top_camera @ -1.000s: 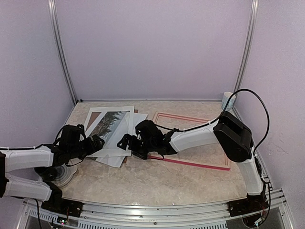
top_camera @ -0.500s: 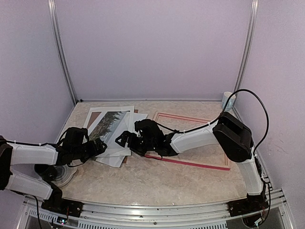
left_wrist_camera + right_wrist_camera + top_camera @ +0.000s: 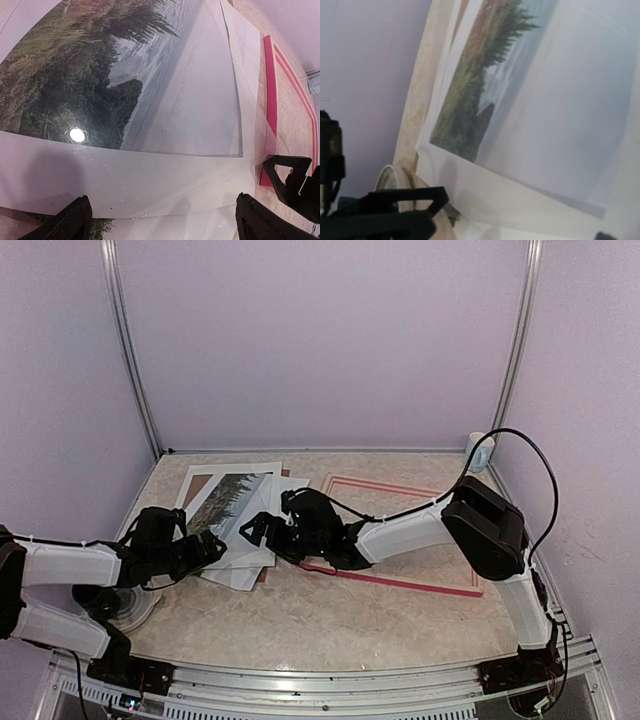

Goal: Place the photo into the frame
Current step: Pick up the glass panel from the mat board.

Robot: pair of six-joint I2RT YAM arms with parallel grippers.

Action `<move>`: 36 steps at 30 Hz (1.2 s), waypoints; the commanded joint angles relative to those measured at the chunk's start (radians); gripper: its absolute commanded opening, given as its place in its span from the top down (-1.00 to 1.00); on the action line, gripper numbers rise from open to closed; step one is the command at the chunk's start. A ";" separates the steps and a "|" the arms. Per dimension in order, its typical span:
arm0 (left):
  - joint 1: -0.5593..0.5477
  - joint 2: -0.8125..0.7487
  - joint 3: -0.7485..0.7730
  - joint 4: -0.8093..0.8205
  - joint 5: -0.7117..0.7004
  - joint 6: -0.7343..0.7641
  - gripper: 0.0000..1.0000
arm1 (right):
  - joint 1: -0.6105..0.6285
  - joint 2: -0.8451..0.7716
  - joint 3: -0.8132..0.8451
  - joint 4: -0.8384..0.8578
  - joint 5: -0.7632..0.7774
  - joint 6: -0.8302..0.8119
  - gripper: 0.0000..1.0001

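The photo (image 3: pixel 232 498) lies face up on a messy stack of white sheets (image 3: pixel 243 567) near the table's (image 3: pixel 400 630) far-left corner. It's not in the frame (image 3: pixel 385 485), which lies flat just right of the stack. The left gripper (image 3: pixel 212 548) is low at the stack's near edge, and the right gripper (image 3: pixel 255 530) is at its right side by the frame's near-left corner. Both have fingers spread wide, holding nothing.
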 commanded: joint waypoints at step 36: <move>0.004 0.061 -0.065 0.138 0.099 -0.022 -0.92 | -0.033 0.148 -0.073 0.301 0.021 0.460 -0.88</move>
